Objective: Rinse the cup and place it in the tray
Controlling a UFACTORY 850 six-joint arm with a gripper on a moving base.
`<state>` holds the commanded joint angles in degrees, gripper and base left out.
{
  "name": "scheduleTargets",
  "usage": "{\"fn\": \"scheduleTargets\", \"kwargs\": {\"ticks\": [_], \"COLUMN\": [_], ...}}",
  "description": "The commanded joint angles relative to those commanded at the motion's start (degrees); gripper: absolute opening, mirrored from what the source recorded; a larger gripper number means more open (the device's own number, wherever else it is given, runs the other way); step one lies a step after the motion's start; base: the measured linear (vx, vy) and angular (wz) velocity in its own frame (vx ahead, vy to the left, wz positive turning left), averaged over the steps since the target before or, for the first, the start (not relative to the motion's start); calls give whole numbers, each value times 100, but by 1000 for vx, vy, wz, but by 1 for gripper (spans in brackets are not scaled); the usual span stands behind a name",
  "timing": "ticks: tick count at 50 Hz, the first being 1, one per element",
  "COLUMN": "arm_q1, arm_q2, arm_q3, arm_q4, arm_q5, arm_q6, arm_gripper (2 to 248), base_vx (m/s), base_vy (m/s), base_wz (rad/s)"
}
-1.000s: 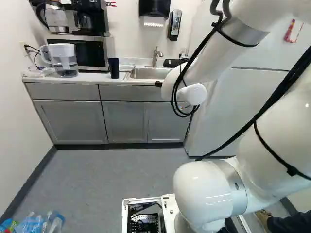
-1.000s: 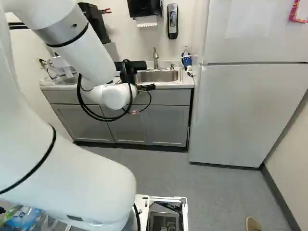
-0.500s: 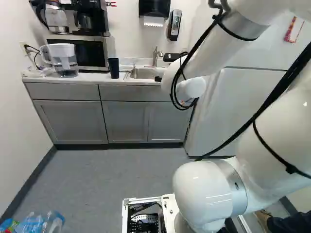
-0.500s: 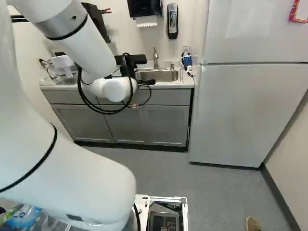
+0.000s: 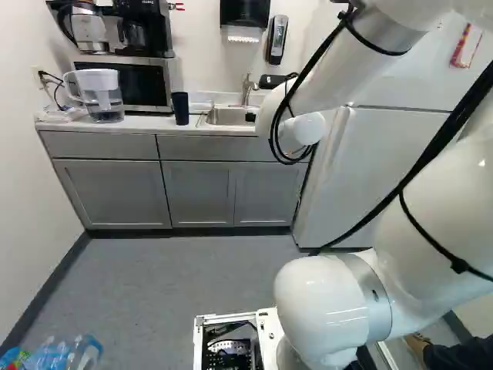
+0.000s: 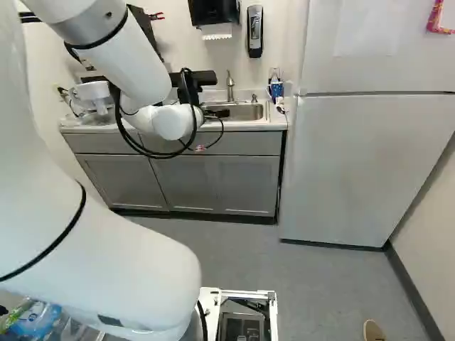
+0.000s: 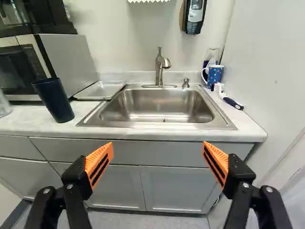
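Note:
Partly hidden behind the forearm, my gripper (image 6: 217,113) shows as a dark shape before the sink (image 6: 238,112). In the wrist view the gripper (image 7: 157,147) is open, its orange pads far apart with nothing between them, facing the counter's front and the sink (image 7: 159,107) beyond. A dark blue cup (image 7: 53,100) stands upright on the counter beside the sink, on the microwave side; it also shows as the cup (image 5: 180,108) in the left base view. Between cup and faucet, a shallow metallic tray (image 7: 99,90) lies against the sink's rim. The faucet (image 7: 160,67) rises behind the basin.
A microwave (image 7: 62,59) and a water pitcher (image 5: 98,94) stand past the cup. A patterned mug (image 7: 214,75) and a brush (image 7: 232,102) are across the sink. The fridge (image 6: 355,167) borders the counter; a soap dispenser (image 6: 254,32) hangs above.
The forearm and gripper have risen steadily in both base views, the gripper now showing against the sink instead of lower at the counter's front. The base and cup have not moved.

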<state>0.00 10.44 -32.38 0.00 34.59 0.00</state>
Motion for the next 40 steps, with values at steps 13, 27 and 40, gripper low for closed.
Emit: {"fn": "scheduleTargets", "kwargs": {"ticks": [13, 27, 40], "arm_q1": [0, 0, 0], "arm_q2": [-36, -81, -129], "arm_q3": [-194, -410, -615], "arm_q4": [0, 0, 0], "arm_q5": [-87, -185, -306], "arm_q6": [0, 0, 0], "arm_gripper": [247, 247, 247], "base_vx": [0, 0, 0], "base_vy": [0, 0, 0], "base_wz": [0, 0, 0]}}
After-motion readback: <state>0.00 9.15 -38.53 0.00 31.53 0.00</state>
